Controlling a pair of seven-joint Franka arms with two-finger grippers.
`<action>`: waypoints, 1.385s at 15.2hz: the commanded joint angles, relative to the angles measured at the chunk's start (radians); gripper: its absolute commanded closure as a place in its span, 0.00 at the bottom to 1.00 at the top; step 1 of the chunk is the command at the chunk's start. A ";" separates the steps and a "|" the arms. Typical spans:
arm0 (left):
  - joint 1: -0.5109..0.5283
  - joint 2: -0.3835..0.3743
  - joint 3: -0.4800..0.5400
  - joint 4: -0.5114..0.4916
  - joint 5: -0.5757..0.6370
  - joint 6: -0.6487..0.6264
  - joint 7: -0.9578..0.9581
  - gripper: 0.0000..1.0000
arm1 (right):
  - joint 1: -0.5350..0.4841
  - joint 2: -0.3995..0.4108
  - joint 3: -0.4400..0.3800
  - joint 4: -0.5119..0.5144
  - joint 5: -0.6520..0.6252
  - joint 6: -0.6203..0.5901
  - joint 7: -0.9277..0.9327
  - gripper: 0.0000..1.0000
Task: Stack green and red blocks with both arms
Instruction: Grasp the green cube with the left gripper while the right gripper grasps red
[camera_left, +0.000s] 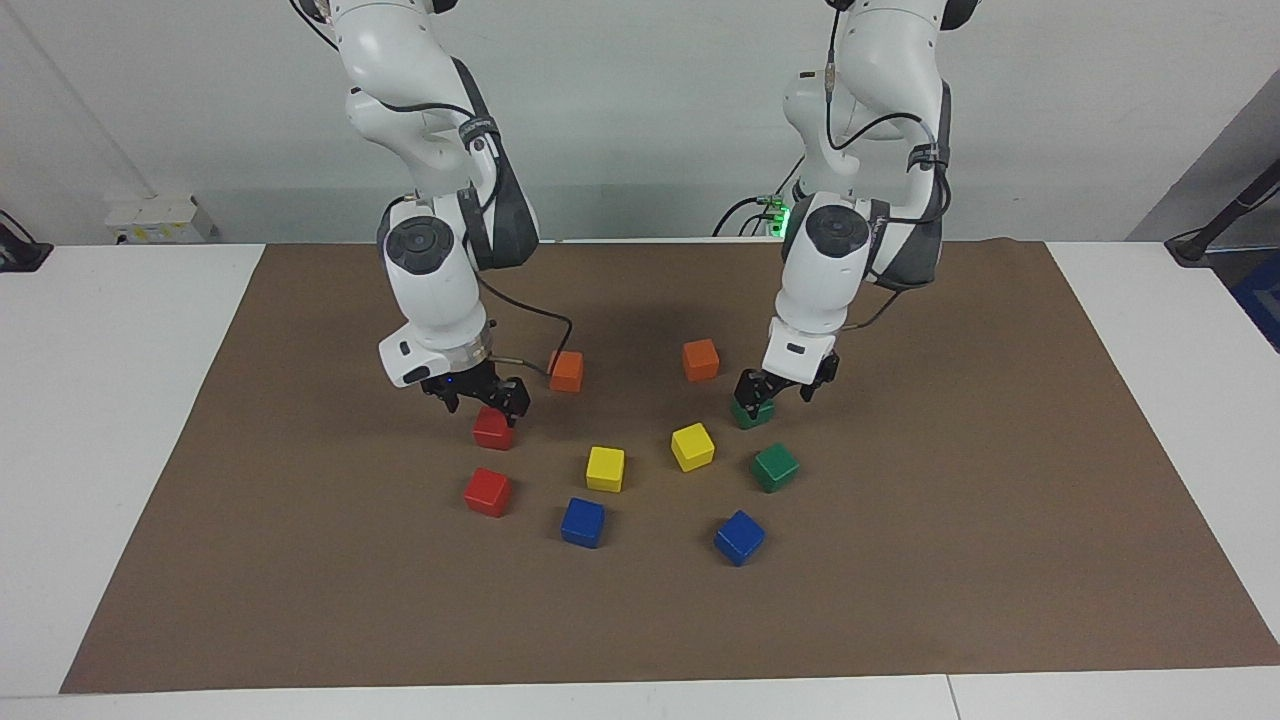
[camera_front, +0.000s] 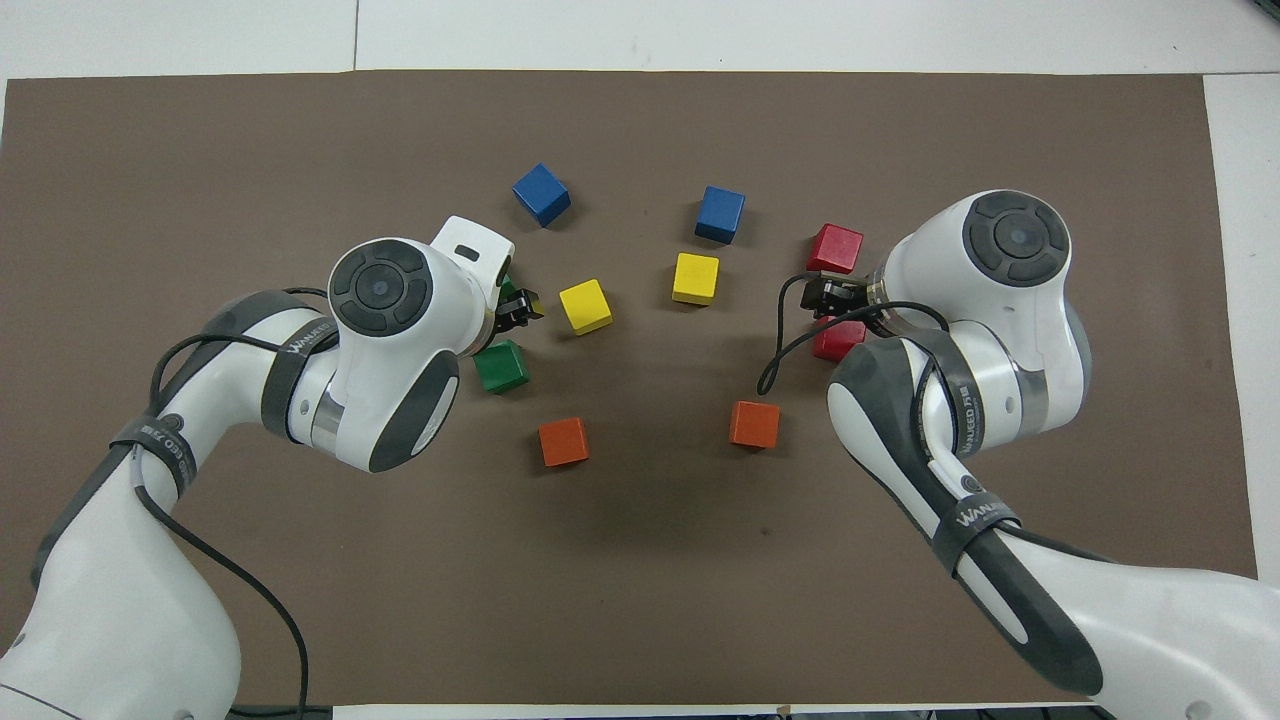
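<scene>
Left gripper fingers straddle matte green cube (right gripper over red cube)

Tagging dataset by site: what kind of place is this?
Likely a robotics lab bench: two white arms, left gripper and right gripper, work over a brown mat on a white table, among small coloured cubes like a red block.

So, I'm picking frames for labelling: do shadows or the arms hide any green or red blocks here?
Facing view: soft shadow on the mat between the arms, no glare; all four blocks show, each end effector partly covering one. Overhead view: the left arm hides most of one green block; the right arm covers part of a red block.
</scene>
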 joint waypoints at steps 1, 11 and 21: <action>-0.011 0.002 0.013 -0.034 0.029 0.041 -0.035 0.00 | 0.005 -0.023 -0.001 -0.055 0.011 0.027 -0.001 0.00; -0.051 -0.001 0.012 -0.158 0.027 0.182 -0.211 0.08 | 0.022 0.029 -0.002 -0.126 0.007 0.152 -0.026 0.00; 0.208 -0.067 0.018 -0.043 0.020 -0.116 0.334 1.00 | 0.017 0.067 -0.002 -0.121 0.005 0.228 -0.012 0.26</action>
